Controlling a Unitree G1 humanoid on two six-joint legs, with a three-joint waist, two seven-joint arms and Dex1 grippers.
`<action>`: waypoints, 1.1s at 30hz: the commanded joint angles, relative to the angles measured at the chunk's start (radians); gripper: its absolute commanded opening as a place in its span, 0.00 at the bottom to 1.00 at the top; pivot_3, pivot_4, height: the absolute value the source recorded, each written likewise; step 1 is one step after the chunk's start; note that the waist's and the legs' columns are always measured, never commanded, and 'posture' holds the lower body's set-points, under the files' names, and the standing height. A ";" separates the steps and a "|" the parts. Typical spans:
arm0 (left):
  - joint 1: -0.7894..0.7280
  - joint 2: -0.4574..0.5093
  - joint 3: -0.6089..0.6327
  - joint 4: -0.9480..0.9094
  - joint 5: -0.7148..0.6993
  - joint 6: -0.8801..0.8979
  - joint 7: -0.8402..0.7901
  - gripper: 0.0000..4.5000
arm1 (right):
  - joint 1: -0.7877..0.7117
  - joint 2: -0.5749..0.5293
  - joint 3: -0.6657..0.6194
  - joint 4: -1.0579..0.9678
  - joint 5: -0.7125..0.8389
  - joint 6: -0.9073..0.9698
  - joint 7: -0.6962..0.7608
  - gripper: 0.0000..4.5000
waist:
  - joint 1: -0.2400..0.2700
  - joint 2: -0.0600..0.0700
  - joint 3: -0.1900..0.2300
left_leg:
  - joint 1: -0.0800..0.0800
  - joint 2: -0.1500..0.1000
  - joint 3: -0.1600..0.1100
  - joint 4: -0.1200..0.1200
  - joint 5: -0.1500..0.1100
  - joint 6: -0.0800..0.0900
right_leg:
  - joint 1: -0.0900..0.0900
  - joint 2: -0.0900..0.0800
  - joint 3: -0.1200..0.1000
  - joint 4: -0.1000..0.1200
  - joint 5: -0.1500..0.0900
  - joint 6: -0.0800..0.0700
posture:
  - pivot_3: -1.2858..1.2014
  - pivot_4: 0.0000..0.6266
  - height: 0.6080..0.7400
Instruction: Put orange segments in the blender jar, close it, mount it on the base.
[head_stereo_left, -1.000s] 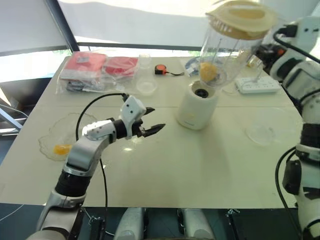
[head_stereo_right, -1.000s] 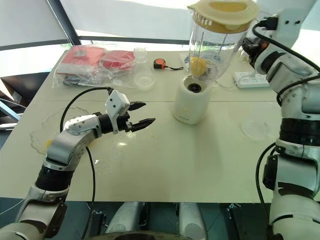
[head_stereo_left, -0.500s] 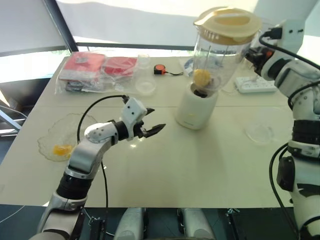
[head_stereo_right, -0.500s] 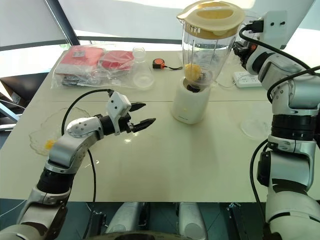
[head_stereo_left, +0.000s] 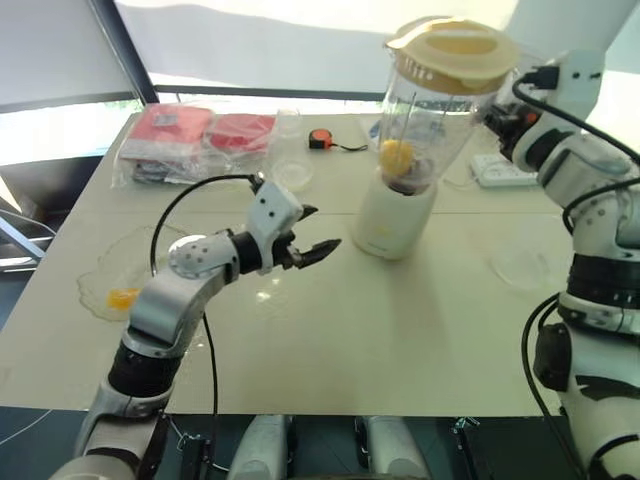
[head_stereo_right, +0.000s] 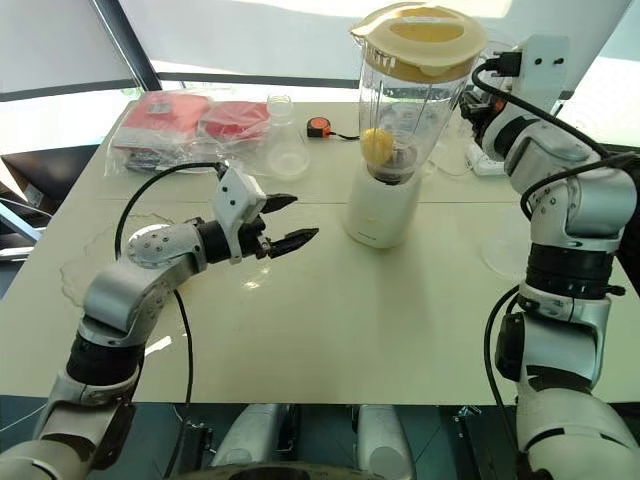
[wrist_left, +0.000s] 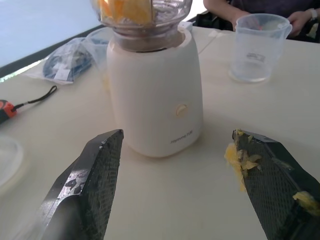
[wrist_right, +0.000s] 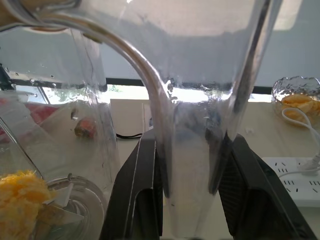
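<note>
Bare table (head_stereo_left: 400, 320) lies open before the base (head_stereo_left: 392, 215); clutter crowds its far edge.

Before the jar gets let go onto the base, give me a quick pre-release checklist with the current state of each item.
1. Lid on the blender jar: ok.
2. Orange segments inside the jar: ok.
3. Right gripper clamped on the jar handle: ok.
4. Jar bottom over the base socket: ok; fully seated: cannot tell.
5. Left gripper open, empty, apart from the base: ok.
6. Left fingers clean: not ok, pulp stuck on.
</note>
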 joint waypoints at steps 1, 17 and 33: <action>0.008 0.003 0.012 -0.008 -0.004 -0.021 0.007 0.80 | -0.004 0.005 -0.048 -0.060 -0.001 -0.002 -0.018 0.21 | 0.000 0.000 0.000 | 0.000 0.000 0.000 0.000 0.000 0.000 | 0.000 0.000 0.000 0.000 0.000 0.000 | 0.52 0.24 1.00; 0.047 0.001 -0.004 0.063 0.018 -0.128 -0.016 0.80 | 0.039 -0.014 -0.008 -0.070 -0.044 0.006 0.049 0.21 | 0.002 0.000 0.000 | 0.000 0.000 0.000 0.000 0.000 -0.001 | 0.000 0.000 0.000 0.000 0.000 0.000 | 0.52 0.24 1.00; 0.056 0.002 0.000 0.105 0.053 -0.167 0.012 0.80 | 0.060 0.065 0.011 -0.124 -0.074 0.084 -0.008 0.21 | 0.000 0.000 0.000 | 0.001 0.000 0.000 0.000 0.000 -0.001 | 0.000 0.000 0.000 0.001 0.000 0.000 | 0.52 0.24 1.00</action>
